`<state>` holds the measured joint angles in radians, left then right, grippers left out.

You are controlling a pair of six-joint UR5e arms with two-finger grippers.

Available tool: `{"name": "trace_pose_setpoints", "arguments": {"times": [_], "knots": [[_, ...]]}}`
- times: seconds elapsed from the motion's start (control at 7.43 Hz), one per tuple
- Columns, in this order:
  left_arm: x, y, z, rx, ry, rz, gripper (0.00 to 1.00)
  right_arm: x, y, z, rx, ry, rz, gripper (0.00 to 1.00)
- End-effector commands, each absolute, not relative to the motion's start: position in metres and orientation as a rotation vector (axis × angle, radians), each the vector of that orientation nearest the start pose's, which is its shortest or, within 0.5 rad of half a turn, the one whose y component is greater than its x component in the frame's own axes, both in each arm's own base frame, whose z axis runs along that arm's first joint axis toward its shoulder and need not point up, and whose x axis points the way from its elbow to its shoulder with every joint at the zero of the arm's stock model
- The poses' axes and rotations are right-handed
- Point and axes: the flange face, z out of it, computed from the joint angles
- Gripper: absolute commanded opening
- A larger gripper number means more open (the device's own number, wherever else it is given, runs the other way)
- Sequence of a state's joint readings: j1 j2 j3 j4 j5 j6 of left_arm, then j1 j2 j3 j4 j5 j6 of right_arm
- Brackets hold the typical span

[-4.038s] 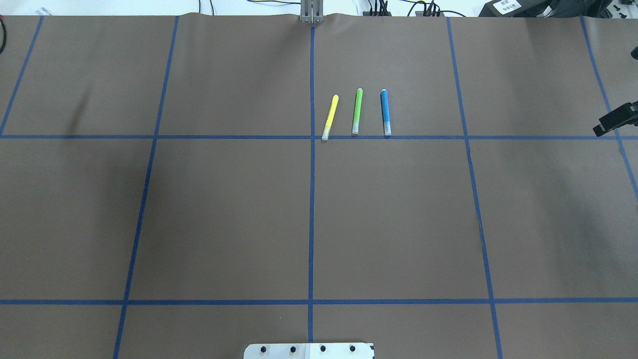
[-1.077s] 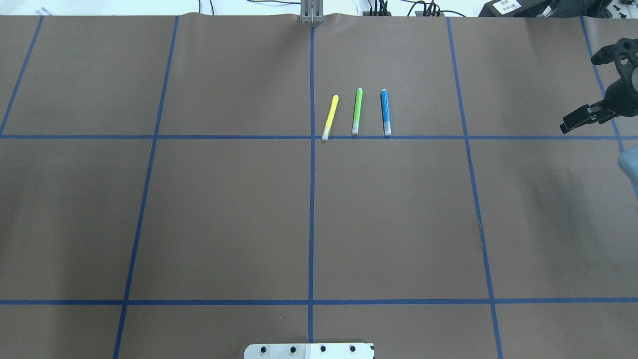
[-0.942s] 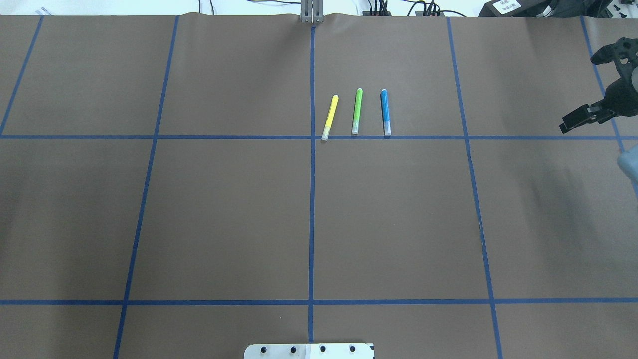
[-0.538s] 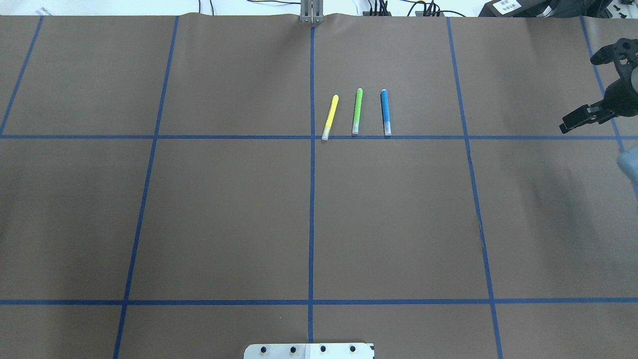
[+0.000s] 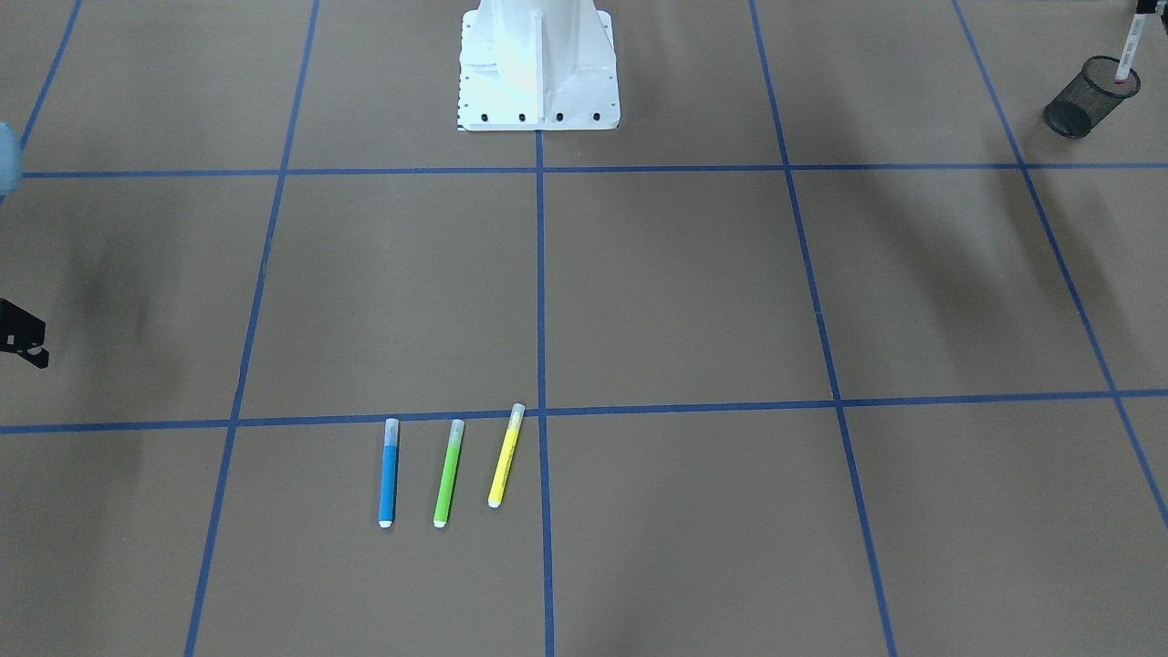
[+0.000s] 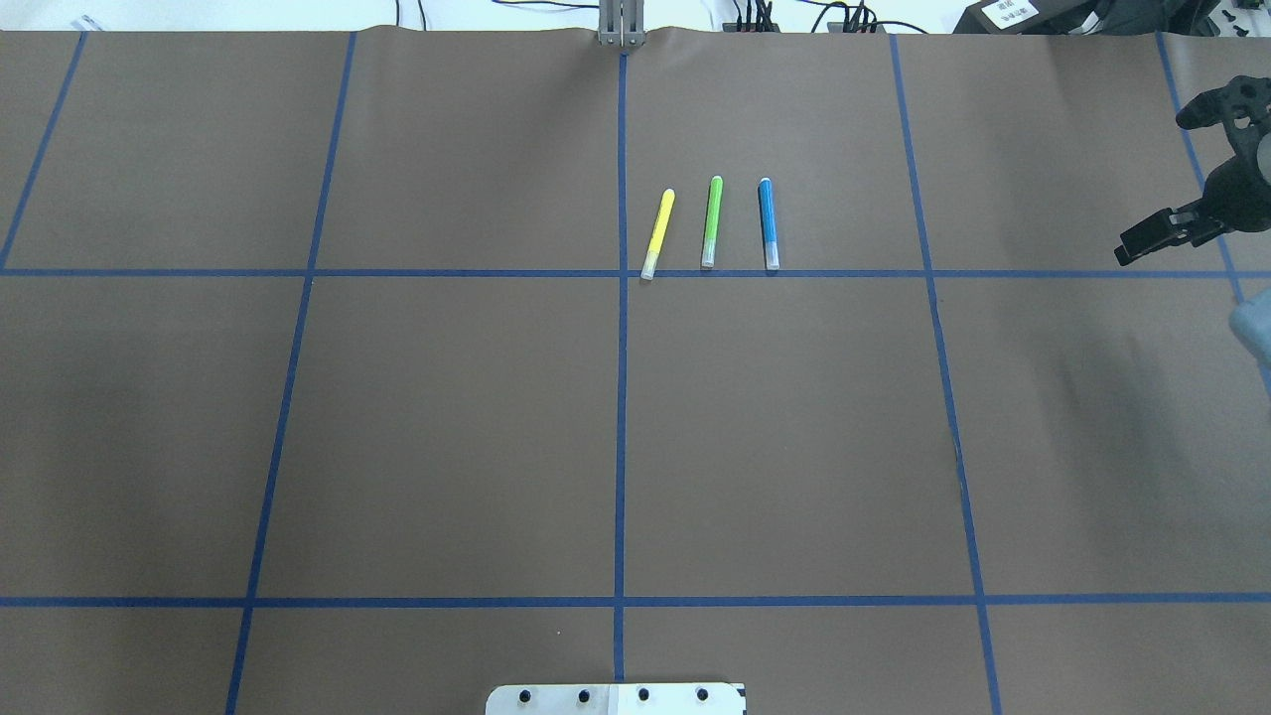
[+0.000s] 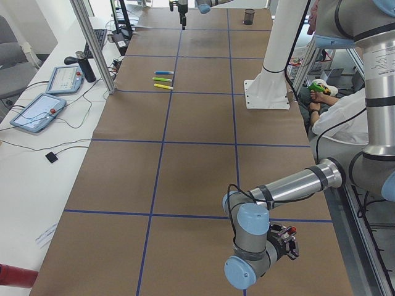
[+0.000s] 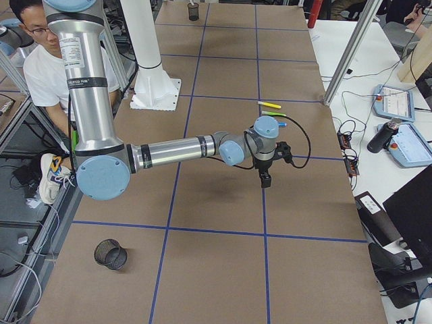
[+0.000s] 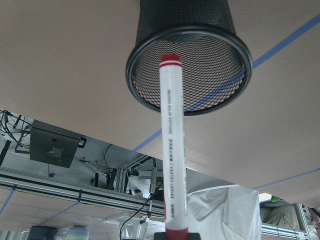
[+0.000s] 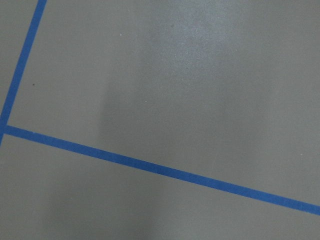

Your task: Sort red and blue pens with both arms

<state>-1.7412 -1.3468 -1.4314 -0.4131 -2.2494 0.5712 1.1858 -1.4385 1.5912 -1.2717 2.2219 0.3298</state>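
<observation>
The blue pen [image 6: 768, 223] [image 5: 389, 473] lies flat near the table's far middle, rightmost of a row of three in the overhead view. My right gripper [image 6: 1132, 248] [image 5: 26, 342] hangs at the table's right edge, far from that row; it looks open, and no fingers show in its wrist view. The red pen [image 9: 172, 150] [image 5: 1131, 46], white-barrelled with red ends, hangs upright in my left gripper [image 9: 175, 236], which is shut on its upper end. Its tip is just above the mouth of a black mesh cup [image 9: 185, 15] [image 5: 1081, 102].
A green marker [image 6: 712, 223] and a yellow marker [image 6: 658, 233] lie beside the blue pen. A second mesh cup [image 8: 110, 253] stands at the table's near right corner. The white robot base [image 5: 538, 82] is at the near edge. A seated person [image 8: 40, 61] is behind it.
Over four seconds my right gripper moved in from the right edge toward the table's middle, then held still for the last second. The three pens on the table have not moved.
</observation>
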Motion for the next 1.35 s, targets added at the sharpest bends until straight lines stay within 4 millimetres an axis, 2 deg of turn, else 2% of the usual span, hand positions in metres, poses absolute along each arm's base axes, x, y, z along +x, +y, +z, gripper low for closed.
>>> {"name": "trace_pose_setpoints", "arguments": {"times": [0.0, 0.13, 0.27, 0.4, 0.54, 0.81, 0.94, 1.08, 1.21], "knots": [[-0.101, -0.185, 0.83, -1.124, 1.037, -0.219, 0.99, -0.146, -0.555, 0.549, 0.19, -0.753, -0.201, 0.99], [-0.101, -0.192, 0.832, -1.076, 1.035, -0.202, 1.0, -0.147, -0.556, 0.545, 0.195, -0.757, -0.202, 0.99], [-0.104, -0.215, 0.831, -0.989, 1.033, -0.181, 1.0, -0.15, -0.56, 0.536, 0.191, -0.765, -0.176, 0.99], [-0.106, -0.25, 0.827, -0.851, 1.05, -0.172, 1.0, -0.177, -0.569, 0.509, 0.155, -0.795, -0.074, 0.98], [-0.112, -0.29, 0.818, -0.714, 1.026, -0.123, 1.0, -0.213, -0.57, 0.491, 0.128, -0.811, -0.043, 0.98], [-0.13, -0.399, 0.76, -0.515, 0.944, -0.109, 1.0, -0.239, -0.574, 0.463, 0.105, -0.844, -0.005, 0.98], [-0.136, -0.432, 0.737, -0.428, 0.932, -0.072, 1.0, -0.271, -0.574, 0.445, 0.078, -0.857, 0.019, 0.98], [-0.136, -0.455, 0.722, -0.314, 0.962, -0.046, 1.0, -0.306, -0.57, 0.423, 0.045, -0.877, 0.05, 0.98], [-0.135, -0.47, 0.712, -0.216, 0.979, -0.017, 1.0, -0.325, -0.573, 0.407, 0.047, -0.887, 0.044, 0.98]]}}
